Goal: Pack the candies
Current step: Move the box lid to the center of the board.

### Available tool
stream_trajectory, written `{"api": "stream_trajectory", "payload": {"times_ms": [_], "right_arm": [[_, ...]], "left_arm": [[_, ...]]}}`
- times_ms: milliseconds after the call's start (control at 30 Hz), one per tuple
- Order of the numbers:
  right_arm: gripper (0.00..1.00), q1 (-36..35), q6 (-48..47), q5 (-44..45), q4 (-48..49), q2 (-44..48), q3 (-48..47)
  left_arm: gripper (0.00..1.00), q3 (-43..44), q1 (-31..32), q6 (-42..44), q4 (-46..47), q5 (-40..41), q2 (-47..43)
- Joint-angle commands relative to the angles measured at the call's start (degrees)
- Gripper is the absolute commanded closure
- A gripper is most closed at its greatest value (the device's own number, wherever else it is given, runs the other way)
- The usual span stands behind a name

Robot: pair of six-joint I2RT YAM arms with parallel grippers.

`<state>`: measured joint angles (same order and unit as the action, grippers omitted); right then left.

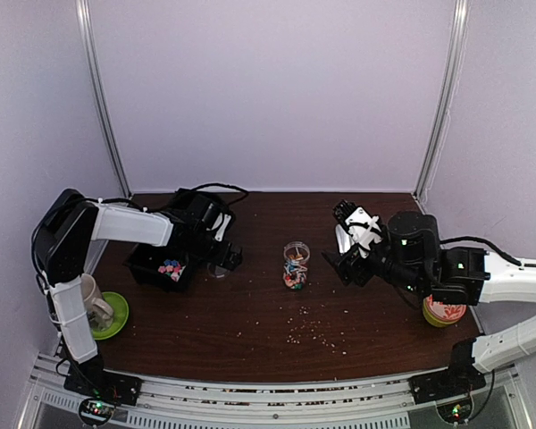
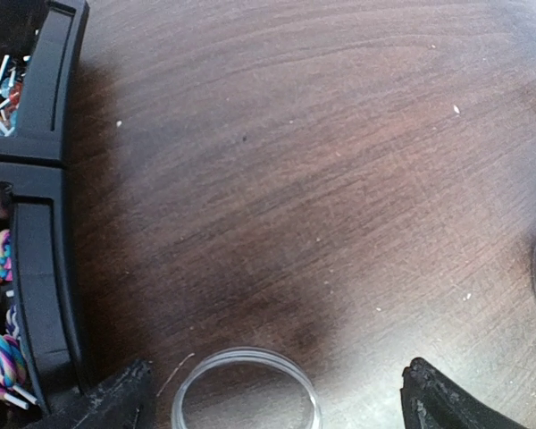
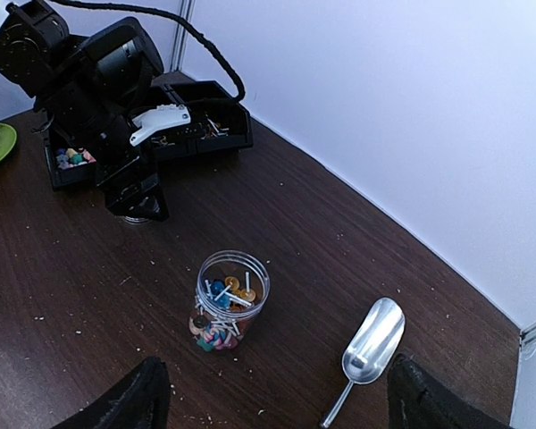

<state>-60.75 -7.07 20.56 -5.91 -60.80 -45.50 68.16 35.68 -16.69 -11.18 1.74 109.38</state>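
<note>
Two lots of candies (image 3: 221,315) are in sight. One fills the lower part of a small clear jar (image 1: 296,265) that stands upright and uncapped at the middle of the dark wooden table (image 1: 250,313). The other lies in the compartments of a black tray (image 1: 147,268) at the left of the overhead view, with striped swirls and white sticks showing at the left edge of the left wrist view. The left gripper (image 2: 277,404) hangs just right of that tray, fingers spread wide and holding nothing; a clear round lid (image 2: 247,357) sits on the table between them, and whether either finger touches it cannot be told. The right gripper (image 3: 281,398) hovers right of the jar, likewise spread and empty-handed. A metal scoop (image 3: 372,344) lies on the table to the lower right of the jar in the right wrist view, apart from it. Pale crumbs (image 1: 308,332) are scattered below the jar in the overhead view. A mug (image 1: 95,302) stands on a green plate (image 1: 118,323) at lower left, partly behind the left arm, and a round pink and yellow-green dish (image 1: 442,311) peeks out from under the right arm at the right.
</note>
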Motion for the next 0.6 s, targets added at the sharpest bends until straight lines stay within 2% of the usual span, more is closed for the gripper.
{"api": "stream_trajectory", "payload": {"times_ms": [0, 567], "right_arm": [[0.16, 0.2, 0.7, -0.3, -0.5, -0.1, -1.6], [0.16, 0.2, 0.7, -0.6, -1.3, 0.3, -2.1]], "left_arm": [[0.02, 1.3, -0.4, 0.4, -0.4, 2.5, -0.3], [0.03, 2.7, -0.4, -0.5, -6.2, -1.4, 2.7]]}}
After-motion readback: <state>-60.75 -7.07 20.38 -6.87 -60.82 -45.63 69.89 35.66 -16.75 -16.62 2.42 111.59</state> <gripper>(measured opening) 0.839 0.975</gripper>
